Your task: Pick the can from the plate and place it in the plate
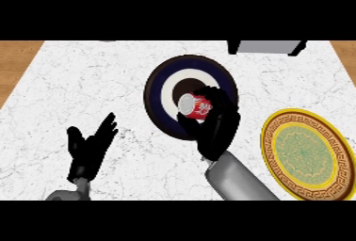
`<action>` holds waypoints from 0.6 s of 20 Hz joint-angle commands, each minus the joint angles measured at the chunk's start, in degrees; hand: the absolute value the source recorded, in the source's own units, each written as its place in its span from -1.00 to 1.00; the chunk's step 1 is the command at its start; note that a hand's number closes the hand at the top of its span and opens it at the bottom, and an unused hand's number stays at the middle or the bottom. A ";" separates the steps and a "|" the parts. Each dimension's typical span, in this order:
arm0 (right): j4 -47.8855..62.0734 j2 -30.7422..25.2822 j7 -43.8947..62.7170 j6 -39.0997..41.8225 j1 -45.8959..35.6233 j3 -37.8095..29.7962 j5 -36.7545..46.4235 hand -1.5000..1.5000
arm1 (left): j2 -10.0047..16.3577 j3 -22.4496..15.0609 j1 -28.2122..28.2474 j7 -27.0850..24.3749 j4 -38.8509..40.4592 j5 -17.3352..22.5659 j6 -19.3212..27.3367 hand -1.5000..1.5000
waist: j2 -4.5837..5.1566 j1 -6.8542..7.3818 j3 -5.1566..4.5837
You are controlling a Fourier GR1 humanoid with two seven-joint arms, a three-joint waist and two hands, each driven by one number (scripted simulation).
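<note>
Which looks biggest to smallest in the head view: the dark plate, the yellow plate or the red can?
Largest: dark plate and yellow plate, too alike to rank; the yellow one lies nearer the camera.
Smallest: red can, clearly, with the right hand curled round it.

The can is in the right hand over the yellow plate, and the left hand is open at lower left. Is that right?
Not quite. The head view shows the can over the dark blue and white plate, not the yellow plate, which lies apart at the right. The rest holds: the right hand curls round the can and the left hand is open at lower left.
</note>
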 commanded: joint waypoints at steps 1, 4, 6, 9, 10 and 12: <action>8.18 0.31 10.45 -9.95 -3.49 -1.33 2.53 1.00 | -0.09 1.15 -1.98 0.32 0.56 0.57 -0.02 0.00 | 0.25 0.11 0.03; 15.37 0.31 7.65 -10.66 -10.56 -6.90 -0.87 1.00 | -0.20 -0.39 1.43 -0.64 -1.14 -0.36 -0.44 0.00 | 0.27 0.33 0.04; 21.52 0.31 4.67 -15.48 -12.40 -8.53 -3.94 1.00 | -0.56 -1.12 0.31 1.78 -2.84 -0.98 0.50 0.00 | 0.44 0.48 0.08; 26.70 0.32 1.21 -19.57 -14.52 -9.81 -7.72 1.00 | -0.12 -0.03 2.03 0.37 -2.71 0.29 -0.92 0.00 | 0.42 0.15 0.06; 27.05 -0.17 -0.69 -17.58 -17.22 -10.07 -10.72 1.00 | -2.79 -1.71 -1.16 1.34 -0.22 -2.66 2.60 0.00 | 0.41 -0.47 0.05; 28.00 -0.04 2.43 -10.61 -16.60 -10.48 -18.26 1.00 | -1.85 -0.57 -1.54 0.79 -0.76 -1.16 1.09 0.00 | 0.75 0.35 0.08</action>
